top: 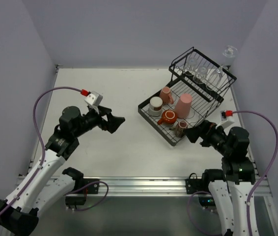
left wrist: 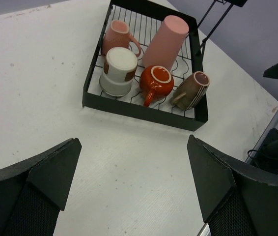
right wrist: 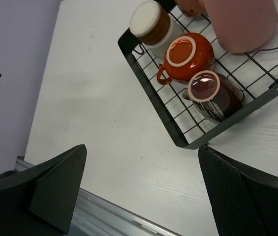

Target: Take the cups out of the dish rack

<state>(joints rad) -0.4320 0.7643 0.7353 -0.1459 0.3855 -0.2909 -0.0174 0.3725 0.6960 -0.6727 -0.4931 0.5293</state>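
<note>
White tabletop (top: 114, 93) between pale lavender walls; we logged the following.

Item 1, left gripper (top: 117, 122): fingers spread wide, nothing between them, held above the table. The dish rack (top: 154, 127) lay ahead of its fingertips, well apart, with bare table between.

Item 2, right gripper (top: 192, 133): jaws likewise wide apart and empty, held just beside the rack's nearest corner.

Item 3, cups as the right wrist camera saw them, all on the flat grid tray. The dark brown mug (right wrist: 210, 93) was nearest, ahead of the fingers (right wrist: 55, 182) and tilted in the tray's corner. The orange-red mug (right wrist: 185, 56) sat upside down just beyond it. The cream cup (right wrist: 153, 24) stood further on, toward the left finger's side. The tall pink tumbler (right wrist: 242, 22) stood beyond, toward the right finger's side.

Item 4, small pink mug (left wrist: 117, 37): standing on end behind the cream cup, far from the left gripper.

Item 5, clear glasses (top: 203, 73): in the raised wire basket, at the rack's end farthest from both grippers.
</note>
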